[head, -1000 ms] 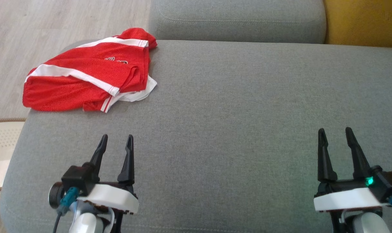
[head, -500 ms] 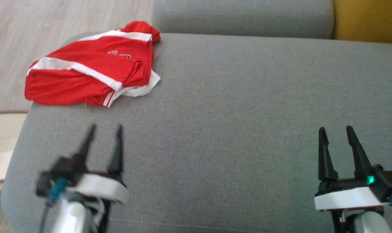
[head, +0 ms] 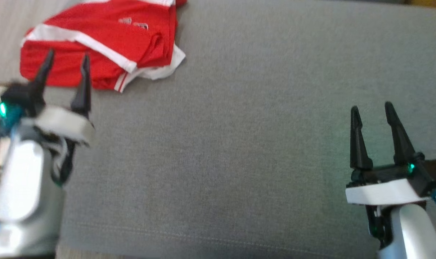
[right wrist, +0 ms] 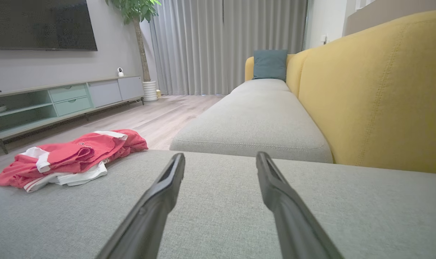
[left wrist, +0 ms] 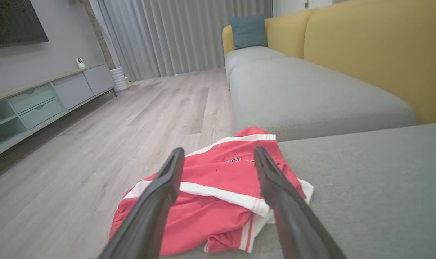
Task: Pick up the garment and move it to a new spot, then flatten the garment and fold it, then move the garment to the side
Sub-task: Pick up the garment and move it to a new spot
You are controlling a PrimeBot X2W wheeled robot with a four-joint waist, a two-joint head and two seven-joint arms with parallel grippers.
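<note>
Fabric like this looks thin, light and floppy. The garment (head: 102, 46), a red sports piece with white bands, lies crumpled in loose layers at the far left corner of the grey seat cushion (head: 239, 144), its outer edge reaching the cushion's left rim. I'd expect it to weigh next to nothing, to sag and unfold the moment it is lifted, and to slide a little between smooth fingers. A pinch on a single layer could therefore slip, or drag up only part of the heap. The thicker white hem at the near edge, or a bunched fold on top, seems the safest place to take hold. The left gripper (head: 67, 54) hovers over the cushion's left side, close to the garment and pointed at it, its two fingers spread wide and holding nothing. The right gripper (head: 371, 106) hangs over the cushion's near right part, well apart from the garment, equally wide open and empty.
</note>
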